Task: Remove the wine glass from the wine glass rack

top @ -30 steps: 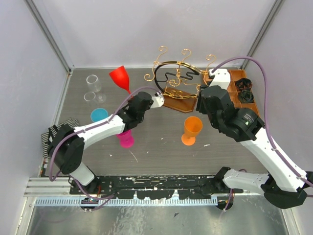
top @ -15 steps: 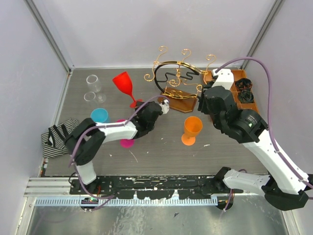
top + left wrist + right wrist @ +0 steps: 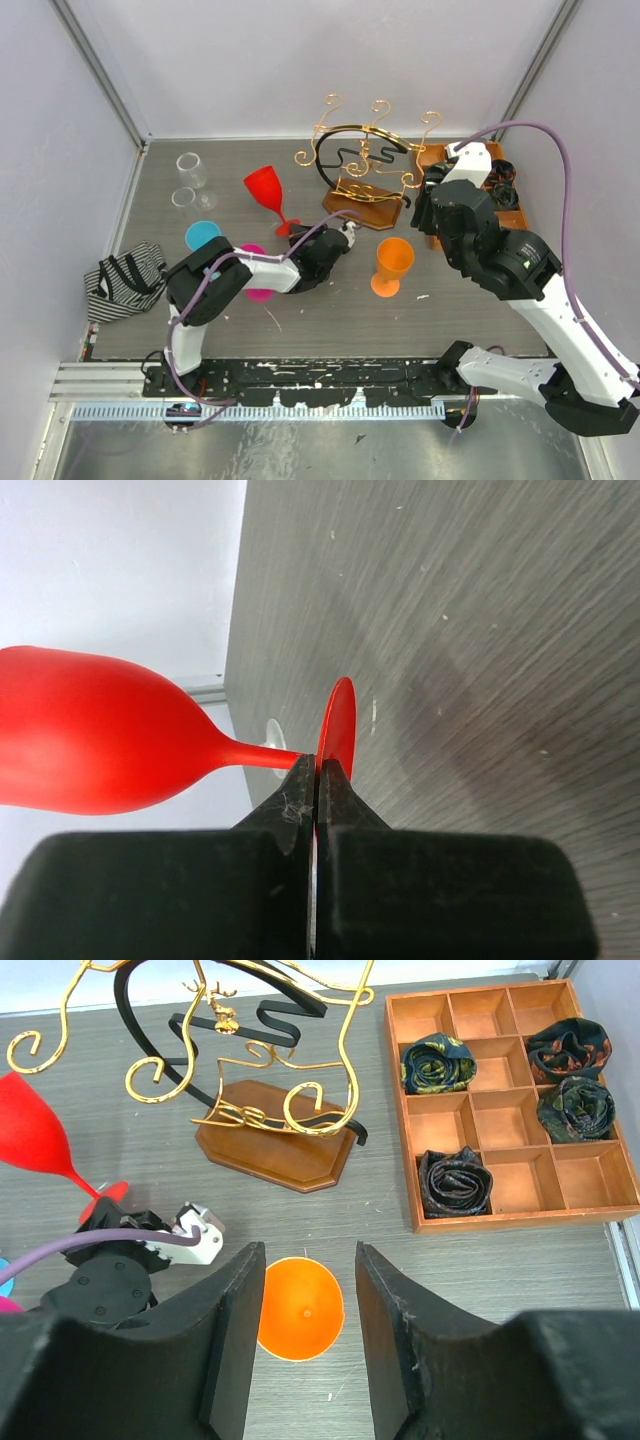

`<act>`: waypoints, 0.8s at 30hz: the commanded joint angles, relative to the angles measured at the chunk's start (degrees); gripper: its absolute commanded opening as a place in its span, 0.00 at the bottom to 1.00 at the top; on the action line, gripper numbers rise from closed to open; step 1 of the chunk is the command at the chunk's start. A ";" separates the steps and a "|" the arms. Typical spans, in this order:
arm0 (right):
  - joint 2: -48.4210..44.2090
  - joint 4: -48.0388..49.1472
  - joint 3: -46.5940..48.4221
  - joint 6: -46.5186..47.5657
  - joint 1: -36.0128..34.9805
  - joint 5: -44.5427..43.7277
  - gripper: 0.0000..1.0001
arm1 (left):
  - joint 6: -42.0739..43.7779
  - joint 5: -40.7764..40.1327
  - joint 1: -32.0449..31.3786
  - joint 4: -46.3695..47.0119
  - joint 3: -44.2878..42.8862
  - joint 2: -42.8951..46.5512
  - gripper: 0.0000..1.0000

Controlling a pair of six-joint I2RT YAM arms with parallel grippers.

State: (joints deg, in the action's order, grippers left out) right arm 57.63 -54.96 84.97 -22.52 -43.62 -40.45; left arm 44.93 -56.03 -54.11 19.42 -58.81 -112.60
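Wine glass (image 3: 265, 187) leans bowl-first away from wine glass rack (image 3: 365, 207), foot pinched in closed left hand (image 3: 316, 770); right hand (image 3: 310, 1255) half-open, empty.

Grey wood-grain table top (image 3: 340, 320), a few small white flecks on it. Plain pale walls (image 3: 300, 60) on three sides, aluminium corner posts (image 3: 100, 70) at the back. Aluminium rail (image 3: 100, 378) along the near edge. Light is even, shadows soft.

A rack (image 3: 365, 207), a tray (image 3: 440, 1130), an orange cup (image 3: 392, 262), a blue cup (image 3: 203, 235), a pink cup (image 3: 262, 292), a clear glass (image 3: 190, 170) and a cloth (image 3: 125, 275) are borne by the bench (image 3: 330, 295).
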 commanded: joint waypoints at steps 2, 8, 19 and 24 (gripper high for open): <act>-0.89 1.17 2.22 1.30 0.32 -1.26 0.47 | -6.45 -1.36 -1.11 -1.44 -2.42 -3.51 0.00; -1.01 1.18 2.78 1.43 0.38 -1.30 0.47 | -12.86 -1.45 -1.48 -6.40 -4.00 -6.14 0.00; -0.37 1.18 3.80 1.61 0.38 -1.04 0.47 | -15.50 -2.03 -2.72 -8.95 -5.51 -8.95 0.14; 0.11 1.26 4.16 1.56 0.40 -0.71 0.47 | -18.31 -0.87 -3.24 -11.07 -5.77 -8.30 0.22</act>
State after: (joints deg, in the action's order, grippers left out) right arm 57.65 -55.13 86.83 -21.50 -43.38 -40.42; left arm 31.20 -58.00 -56.75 10.31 -63.16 -120.29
